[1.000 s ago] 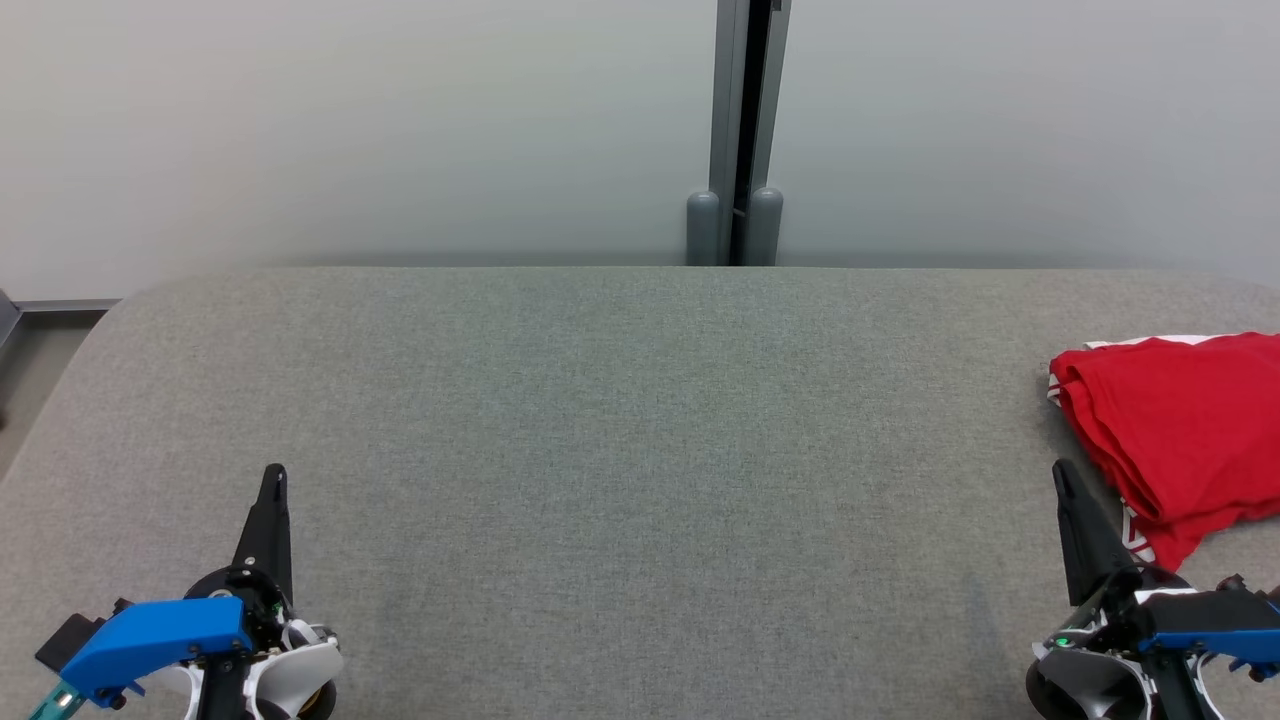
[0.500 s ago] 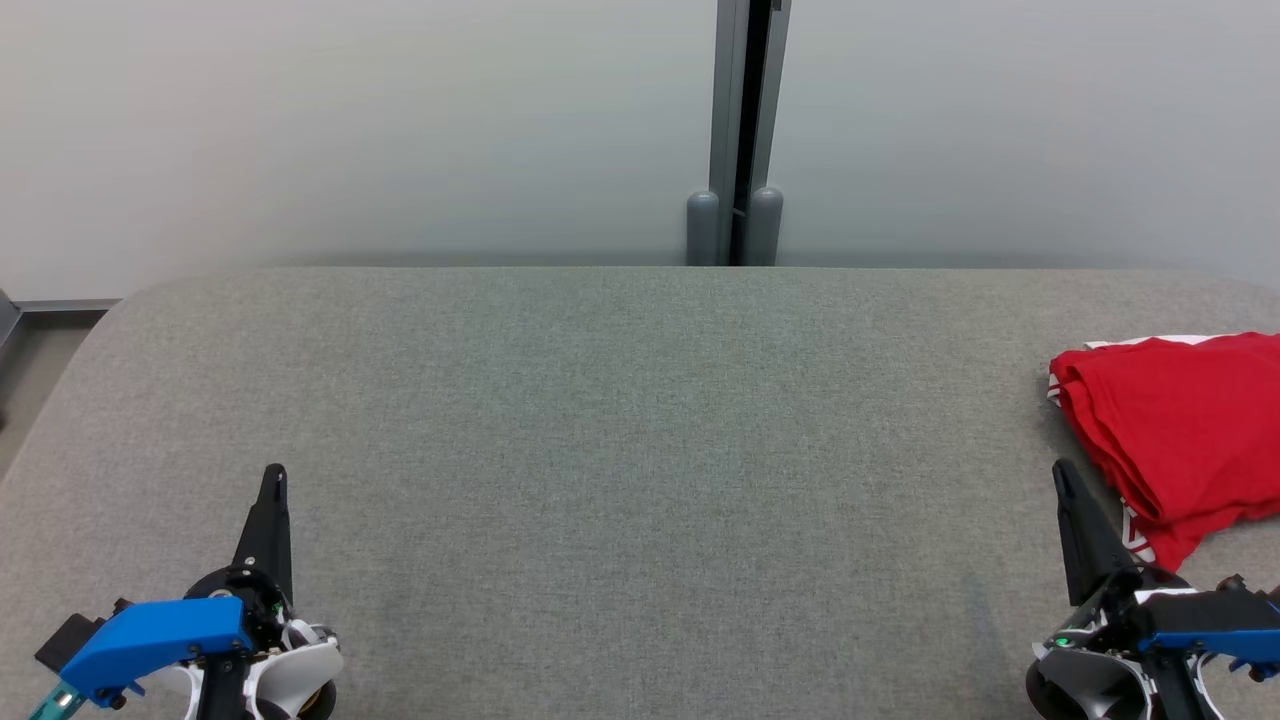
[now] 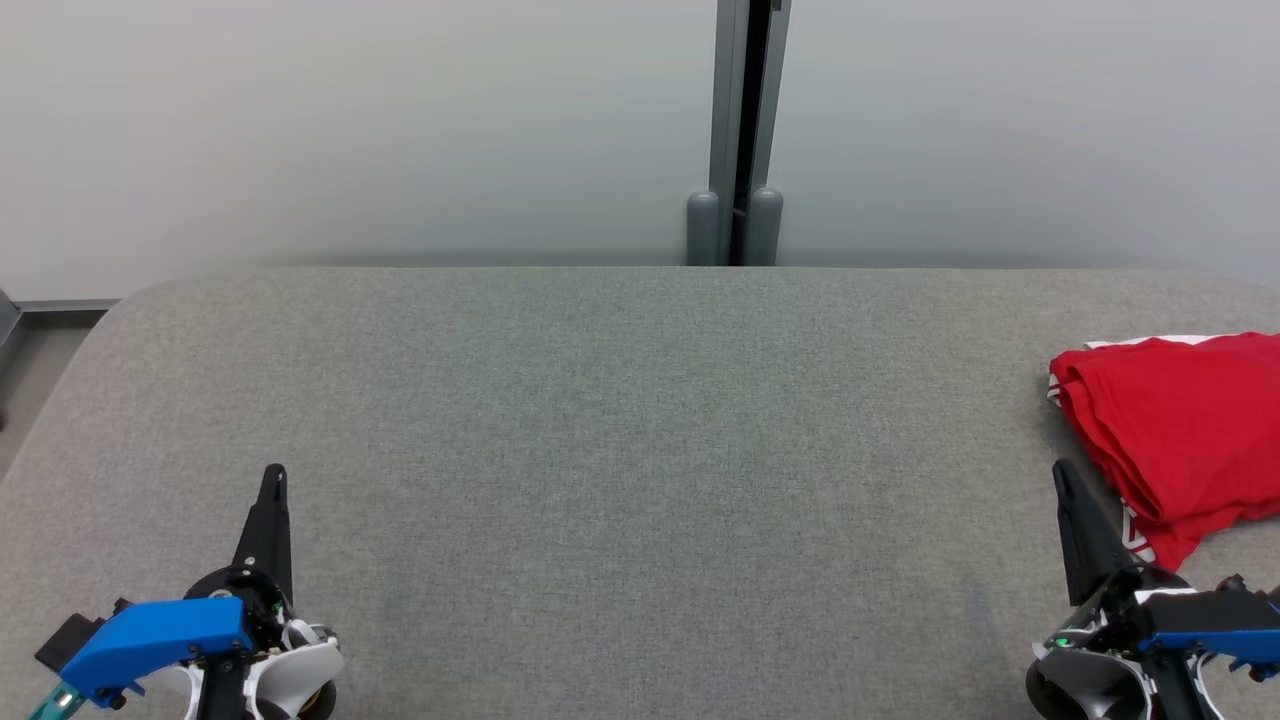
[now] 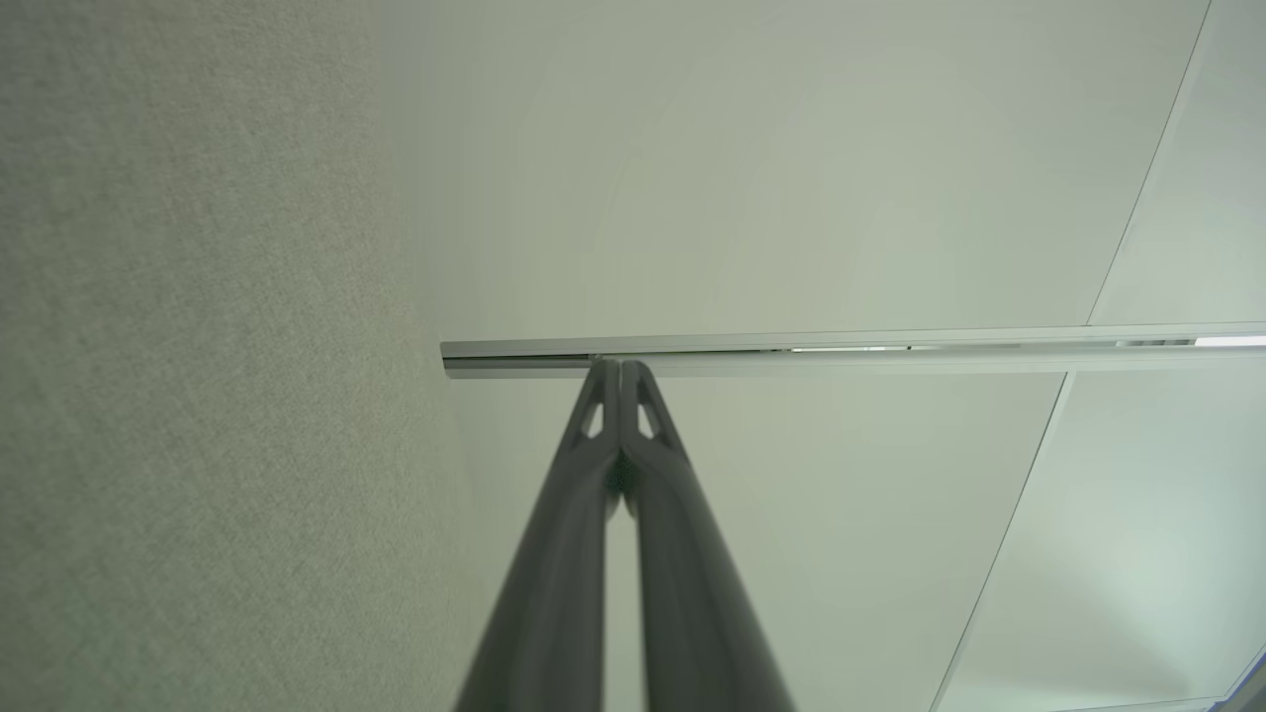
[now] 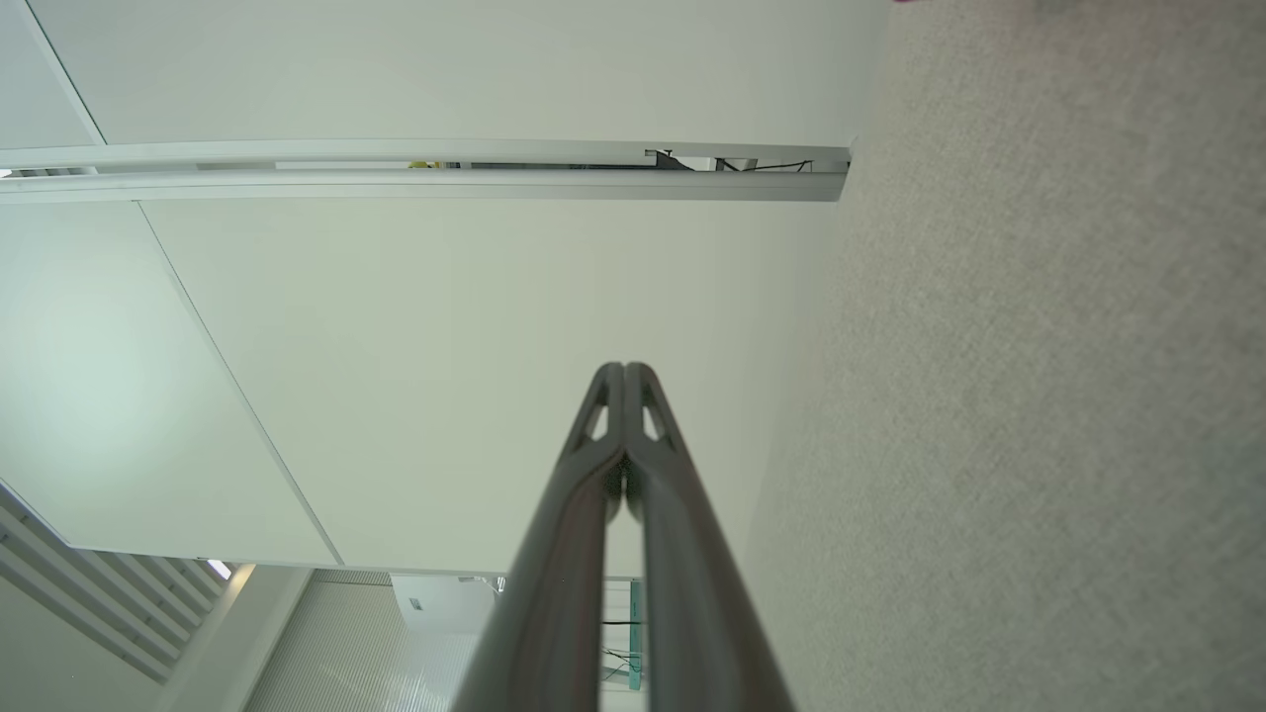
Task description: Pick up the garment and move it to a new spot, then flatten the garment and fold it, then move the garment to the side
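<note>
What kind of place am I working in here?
Probably an office-like test room: a grey fabric-covered table, plain partition panels with a metal post, and a red garment at the right.

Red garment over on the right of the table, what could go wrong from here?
1. The red garment runs past the head view's right border, so its far side is unseen; a nudge might push it off the table.
2. The right gripper, jaws shut, sits close beside the garment's near corner; swinging that arm could snag it and pull the layers apart.
3. The layers look loosely stacked, so pinching only the top one may unfold it.
</note>
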You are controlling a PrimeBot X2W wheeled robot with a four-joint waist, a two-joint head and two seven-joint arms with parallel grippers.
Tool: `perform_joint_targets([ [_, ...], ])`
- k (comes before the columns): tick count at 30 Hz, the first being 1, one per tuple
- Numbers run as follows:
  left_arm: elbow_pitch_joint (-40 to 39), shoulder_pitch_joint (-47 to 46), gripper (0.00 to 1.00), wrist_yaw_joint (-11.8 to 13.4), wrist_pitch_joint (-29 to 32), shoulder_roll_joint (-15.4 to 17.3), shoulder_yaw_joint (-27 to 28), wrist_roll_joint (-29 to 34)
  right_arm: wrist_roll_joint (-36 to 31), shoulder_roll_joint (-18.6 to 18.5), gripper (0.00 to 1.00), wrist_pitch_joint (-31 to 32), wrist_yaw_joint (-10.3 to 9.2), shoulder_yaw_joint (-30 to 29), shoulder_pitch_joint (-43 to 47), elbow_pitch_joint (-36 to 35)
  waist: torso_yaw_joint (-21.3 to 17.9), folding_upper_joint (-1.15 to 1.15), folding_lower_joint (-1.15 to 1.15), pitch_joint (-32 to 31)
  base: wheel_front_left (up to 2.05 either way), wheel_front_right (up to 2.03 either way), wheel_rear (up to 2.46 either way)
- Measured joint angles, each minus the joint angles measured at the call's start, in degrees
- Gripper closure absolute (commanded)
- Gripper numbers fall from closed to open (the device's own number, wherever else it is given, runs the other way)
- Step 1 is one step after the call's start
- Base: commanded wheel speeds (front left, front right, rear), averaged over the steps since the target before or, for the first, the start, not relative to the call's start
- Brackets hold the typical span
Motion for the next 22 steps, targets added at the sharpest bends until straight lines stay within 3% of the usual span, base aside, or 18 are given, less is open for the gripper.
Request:
perform_joint_targets([
  [22, 0.00, 0.00, 1.00, 0.00, 0.00, 0.00, 0.00, 0.00, 0.00, 0.00, 1.00, -0.01, 0.00, 0.00, 0.00, -0.01, 0.00, 0.00, 0.00, 0.00, 0.00, 0.00, 0.00],
])
